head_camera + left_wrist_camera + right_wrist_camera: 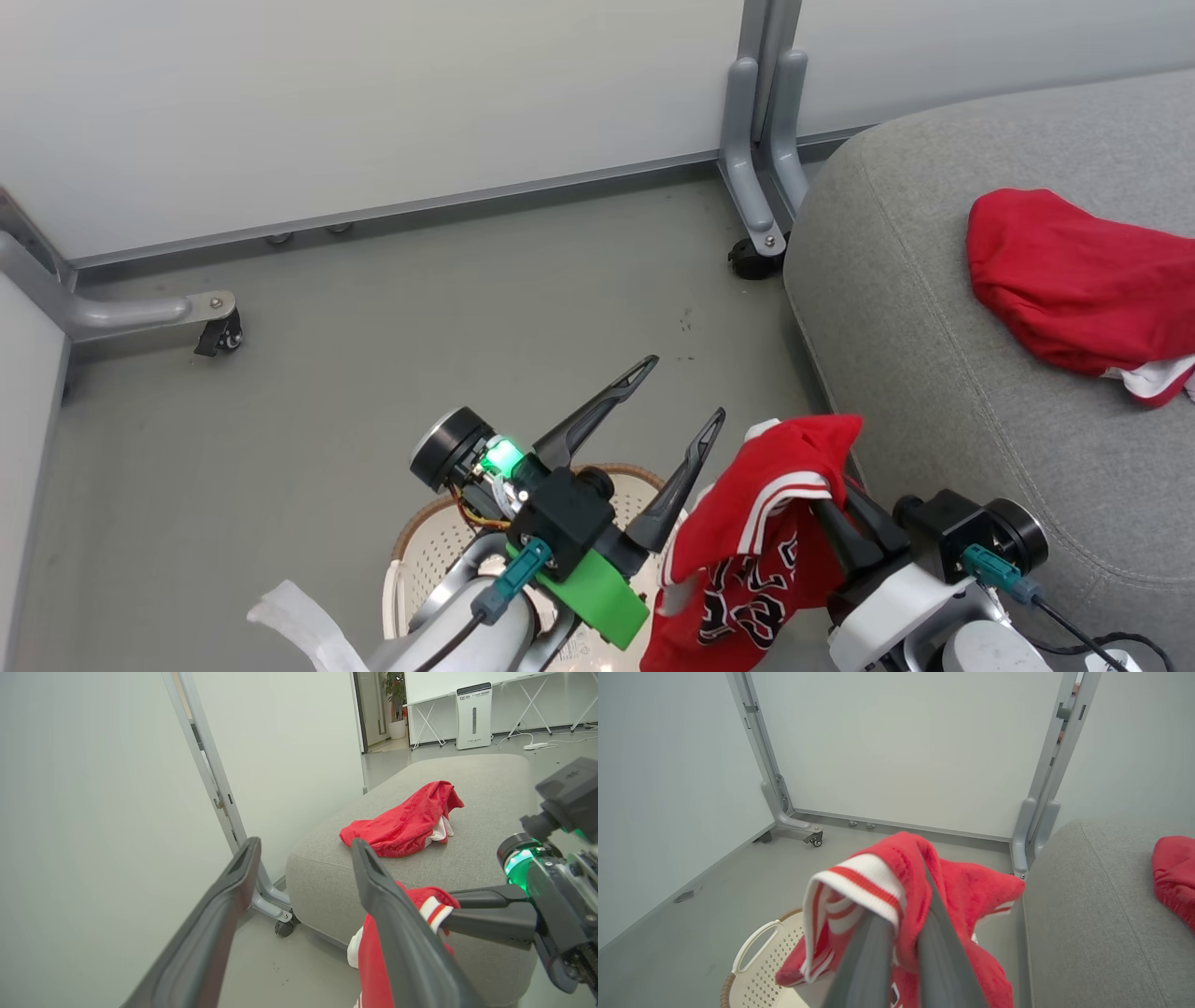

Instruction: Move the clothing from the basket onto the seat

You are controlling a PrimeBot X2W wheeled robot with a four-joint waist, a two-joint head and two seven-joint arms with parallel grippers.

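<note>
The seat (934, 392) is on the robot's right, with bare floor (420, 327) to its left. One garment (1074, 280) lies on the seat, toward its far right. The jersey (747, 541) hangs from the right gripper (840, 513), just beside the seat's near left edge and right of the basket (429, 551). The basket stands on the floor beneath the left gripper (683, 385). Partitions (373, 93) stand behind, with a caster leg (758, 245) just beside the seat's far corner.

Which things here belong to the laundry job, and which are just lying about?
Job: jersey in the shut right gripper; plain red garment on the seat; basket.
Lying about: partition legs, castor, white floor unit.
</note>
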